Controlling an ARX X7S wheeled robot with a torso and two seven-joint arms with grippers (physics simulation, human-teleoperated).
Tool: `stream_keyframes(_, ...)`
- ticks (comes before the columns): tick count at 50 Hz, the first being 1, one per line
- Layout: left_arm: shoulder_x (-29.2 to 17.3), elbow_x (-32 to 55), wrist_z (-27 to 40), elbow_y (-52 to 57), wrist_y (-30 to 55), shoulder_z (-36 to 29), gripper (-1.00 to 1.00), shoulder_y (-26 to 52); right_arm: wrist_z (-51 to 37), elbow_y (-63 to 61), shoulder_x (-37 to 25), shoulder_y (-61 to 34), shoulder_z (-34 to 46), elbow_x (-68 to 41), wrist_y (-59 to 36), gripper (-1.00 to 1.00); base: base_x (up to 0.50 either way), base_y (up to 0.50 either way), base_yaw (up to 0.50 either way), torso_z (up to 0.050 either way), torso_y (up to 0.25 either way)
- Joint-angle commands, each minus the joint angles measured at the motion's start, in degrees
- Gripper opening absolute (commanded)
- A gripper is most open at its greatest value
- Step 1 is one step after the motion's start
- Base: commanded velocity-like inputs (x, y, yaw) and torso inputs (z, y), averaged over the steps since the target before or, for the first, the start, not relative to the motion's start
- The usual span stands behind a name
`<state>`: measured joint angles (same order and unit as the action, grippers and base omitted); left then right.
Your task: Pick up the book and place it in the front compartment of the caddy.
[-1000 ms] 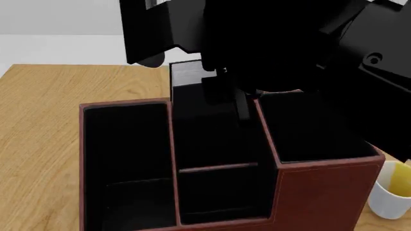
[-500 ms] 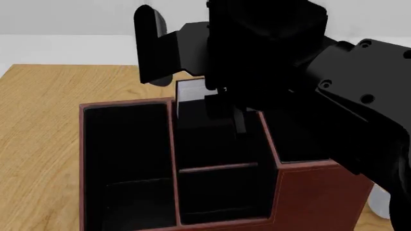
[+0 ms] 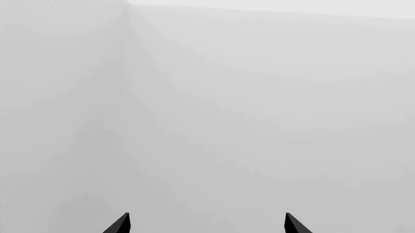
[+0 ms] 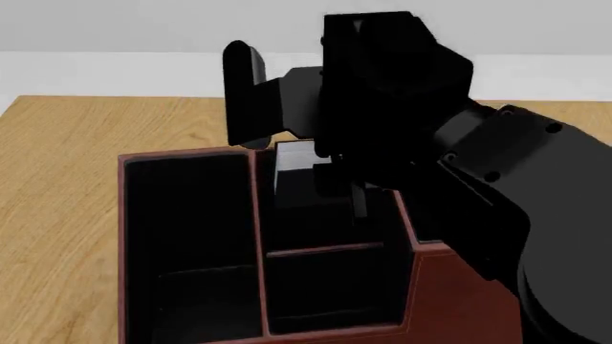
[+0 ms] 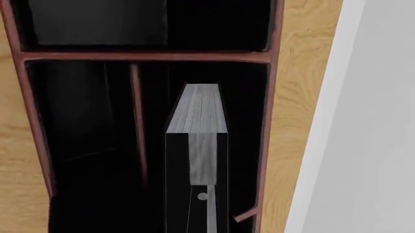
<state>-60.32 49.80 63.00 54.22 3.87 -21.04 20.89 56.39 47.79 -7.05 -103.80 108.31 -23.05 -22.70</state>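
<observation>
Book (image 5: 196, 114), small thick black hardcover, pinched by right gripper (image 5: 202, 160) over red-brown leather-look caddy (image 4: 459, 287).
Stiff, light (slick covers, likely); flat-cover grip suits; left gripper (image 3: 206, 224) fingers spread, empty.

right pincer (image 4: 320, 179) lower — book (image 4: 294, 161) sunk deeper into caddy (image 4: 459, 287), mug now hidden

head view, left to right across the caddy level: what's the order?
Bare table → long caddy cell → book over the split section → right arm, hiding the rest.

Caddy (image 4: 459, 294) on wooden table (image 4: 57, 179)
</observation>
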Motion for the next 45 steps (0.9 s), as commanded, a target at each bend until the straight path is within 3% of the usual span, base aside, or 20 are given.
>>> stream_keyframes(1,-0.77,-0.16,0.56,0.34,-0.52,0.44,1.00,-1.06,-0.59,8.61,2.69,2.81,-0.33,3.23,6.75,-1.00,0.00,0.00,0.00,0.000,0.000)
stream_keyframes(12,-1.33,-0.52,0.90,0.56,-1.33,0.80,1.00,-2.34,0.65,20.84,6.96,6.24,-1.25,5.18,13.81,-1.00,0.00,0.00,0.00,0.001,0.001)
stream_keyframes(29,-2.27,-1.15,1.35,0.64,-2.72,1.43,1.00,-4.43,1.01,22.27,7.04,11.02,-15.19,18.56,12.89,-1.00,0.00,0.00,0.00,0.000,0.001)
stream_keyframes(45,-2.15,-0.97,1.03,0.17,-2.70,1.34,1.00,-4.09,-0.04,22.50,7.04,13.76,-18.66,21.31,12.93,-1.00,0.00,0.00,0.00,0.001,0.001)
